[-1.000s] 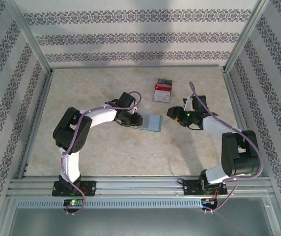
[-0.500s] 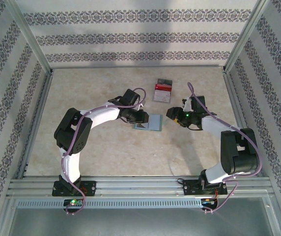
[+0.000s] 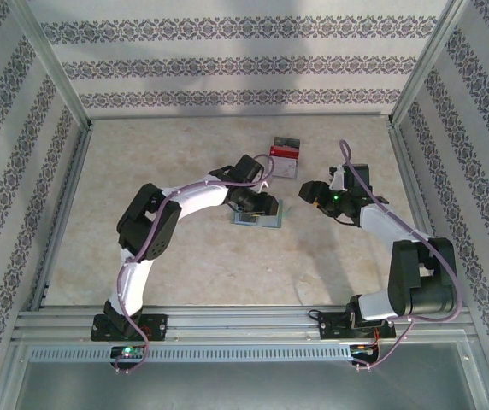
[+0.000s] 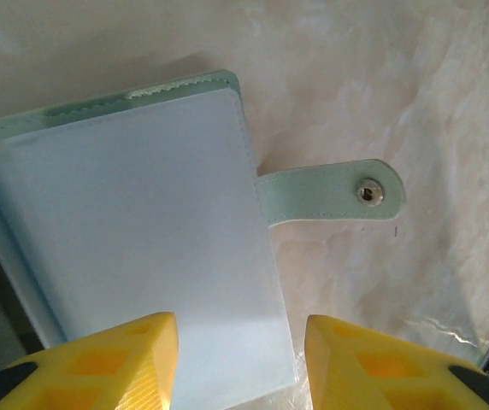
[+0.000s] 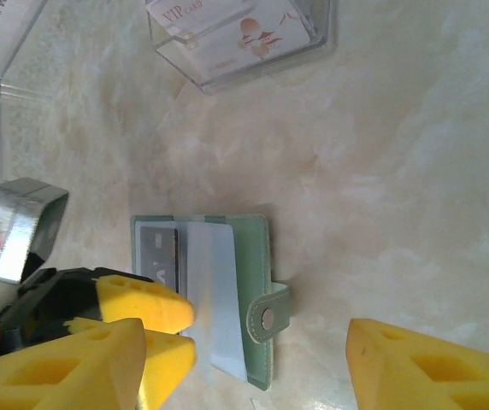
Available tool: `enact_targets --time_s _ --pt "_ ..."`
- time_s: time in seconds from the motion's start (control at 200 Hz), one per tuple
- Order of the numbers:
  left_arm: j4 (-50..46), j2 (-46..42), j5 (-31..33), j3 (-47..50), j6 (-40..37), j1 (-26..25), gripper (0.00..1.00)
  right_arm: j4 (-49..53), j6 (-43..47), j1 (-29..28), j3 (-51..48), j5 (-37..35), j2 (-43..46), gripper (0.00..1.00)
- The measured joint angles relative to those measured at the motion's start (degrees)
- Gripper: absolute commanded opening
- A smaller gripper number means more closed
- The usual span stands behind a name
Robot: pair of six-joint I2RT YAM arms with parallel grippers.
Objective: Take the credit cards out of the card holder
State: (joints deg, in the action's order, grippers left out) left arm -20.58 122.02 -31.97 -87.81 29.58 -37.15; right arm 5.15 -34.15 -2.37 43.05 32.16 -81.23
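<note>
Both grippers are seen with fingers spread; nothing is clamped. The card holder (image 3: 268, 224) is laid open and flat on the table (image 3: 185, 256), mid-table between the two arms, on the near side of the clear card case (image 3: 284, 156).

The left gripper (image 3: 266, 207) is positioned directly over the holder. In the left wrist view its yellow fingers (image 4: 120, 363) are set apart on either side of the near edge of the pale blue inner panel (image 4: 133, 231). Whether the panel is touched cannot be told. The green strap tab (image 4: 313, 195) with its metal snap (image 4: 366, 193) is laid flat on the table to the panel's right, unfastened.

The right gripper (image 3: 309, 192) is held to the right of the holder, apart from it, and is pointed toward it. In the right wrist view its fingers (image 5: 424, 367) are spread wide, with the holder framed between them. A dark credit card (image 5: 159, 254) is seen tucked in the holder's left pocket, just beside the pale panel. The left gripper's yellow fingertips are seen over the holder's pale panel. The clear case, with a card marked "VIP card" inside, is located beyond the holder and apart from it.
</note>
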Motion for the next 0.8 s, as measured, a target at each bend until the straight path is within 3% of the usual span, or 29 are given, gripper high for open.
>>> enact_targets --time_s 0.799 --pt "-2.7 3.2 -0.3 -3.2 -1.4 -0.9 0.48 0.6 1.1 0.4 -0.3 0.3 0.2 0.63"
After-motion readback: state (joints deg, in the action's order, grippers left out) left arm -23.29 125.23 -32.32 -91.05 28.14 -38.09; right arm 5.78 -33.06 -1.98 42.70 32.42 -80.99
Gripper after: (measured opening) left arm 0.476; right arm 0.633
